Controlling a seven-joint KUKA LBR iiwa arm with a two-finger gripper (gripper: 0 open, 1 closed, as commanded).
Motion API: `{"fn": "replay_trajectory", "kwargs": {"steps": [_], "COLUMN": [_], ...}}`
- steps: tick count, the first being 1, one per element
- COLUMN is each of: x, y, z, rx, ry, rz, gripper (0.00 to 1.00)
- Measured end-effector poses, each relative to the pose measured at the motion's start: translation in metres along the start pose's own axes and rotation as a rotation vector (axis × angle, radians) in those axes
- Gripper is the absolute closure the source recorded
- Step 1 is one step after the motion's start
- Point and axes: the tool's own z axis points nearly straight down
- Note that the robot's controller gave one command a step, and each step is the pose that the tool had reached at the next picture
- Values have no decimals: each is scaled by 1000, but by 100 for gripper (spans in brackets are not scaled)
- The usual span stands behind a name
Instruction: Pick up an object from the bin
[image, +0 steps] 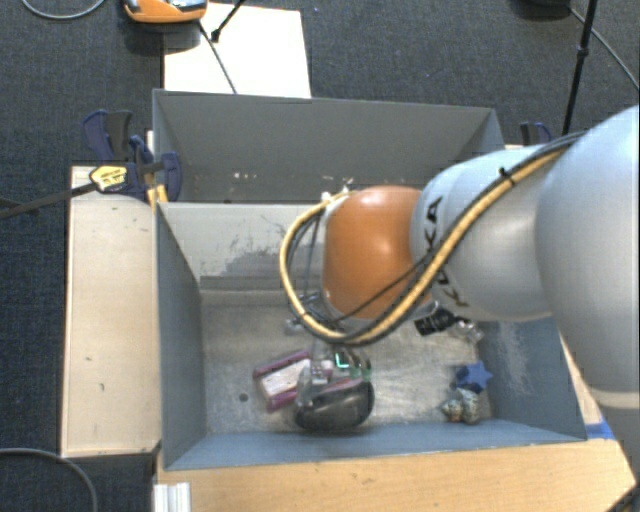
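Jaws low in bin (182, 330), near front wall, directly over dark rounded object (335, 408), maybe touching its top. Open or closed: cannot tell, hidden beneath orange wrist cover (365, 250) and yellow cable loop (292, 270). Nothing seen gripped.

Dark rounded object: glossy black-grey, dome-like, lying on bin floor close to front wall, a little left of centre. Likely the pick target, judged only from position under jaws.

Progress: roughly midway at best. Down at object level, but no confirmed grasp and no lift yet, object resting on floor. Left to do: close on it, raise it clear of walls.

Around: small pink-purple box (280, 380) just beside dark rounded object on its left, touching or nearly so. Could get nudged or pinched along with it. Small blue piece (470, 376) and greyish lumpy bit (462, 408) near front right corner, well apart from jaws, no obstruction. A small black item and a clear-greyish one at right, just below the arm. Otherwise bare scratched metal floor. Front wall close, so little room on that side. Rounded glossy shape probably slippery, may slide out on closing.
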Motion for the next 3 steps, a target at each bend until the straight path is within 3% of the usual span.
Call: {"fn": "replay_trajectory", "kwargs": {"steps": [1,2,3], "x": [26,25,14], "y": [-20,-19,-81], "z": [56,54,-122], "rx": [-2,-3,3], "ry": [-12,-13,-13], "rz": [-26,-20,-530], "gripper": [0,100,100]}}
